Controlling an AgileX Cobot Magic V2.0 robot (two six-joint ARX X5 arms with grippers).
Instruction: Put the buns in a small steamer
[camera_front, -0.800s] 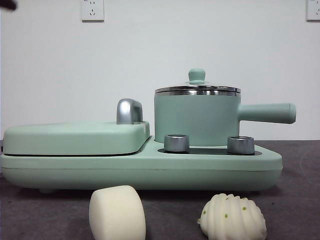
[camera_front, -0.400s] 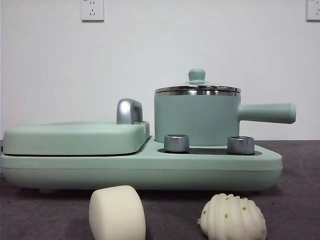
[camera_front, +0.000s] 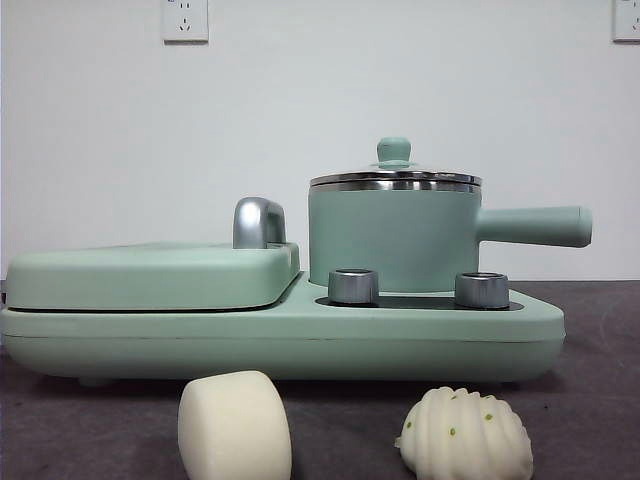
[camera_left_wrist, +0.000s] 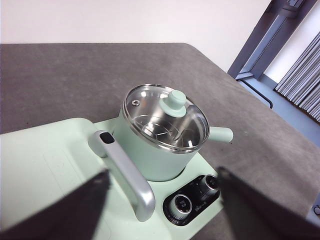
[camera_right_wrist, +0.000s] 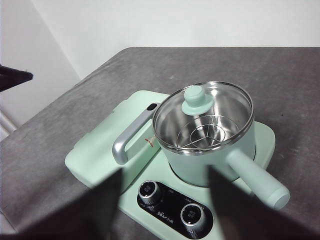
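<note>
Buns are both lying on the dark table (camera_front: 600, 400), in front of the green cooker base (camera_front: 280, 340) and not yet in the steamer (camera_front: 395, 235). The smooth bun (camera_front: 234, 427) is resting on its curved side with one flat end facing the front camera and slightly to its left, so its long axis is running roughly from front to back. The pleated bun (camera_front: 466, 435) is sitting beside it but apart, its long axis running across the front view. Nothing of the task looks done: the lid (camera_left_wrist: 165, 117) is sitting closed on the steamer, whose handle (camera_front: 535, 226) is pointing away from the flat griddle lid (camera_front: 150, 275). Lifting the lid off by its knob (camera_right_wrist: 194, 98) likely comes first, then carrying both buns in. The left gripper (camera_left_wrist: 162, 200) and right gripper (camera_right_wrist: 165, 200) are hanging high above the cooker, each with jaws standing apart and holding nothing.
</note>
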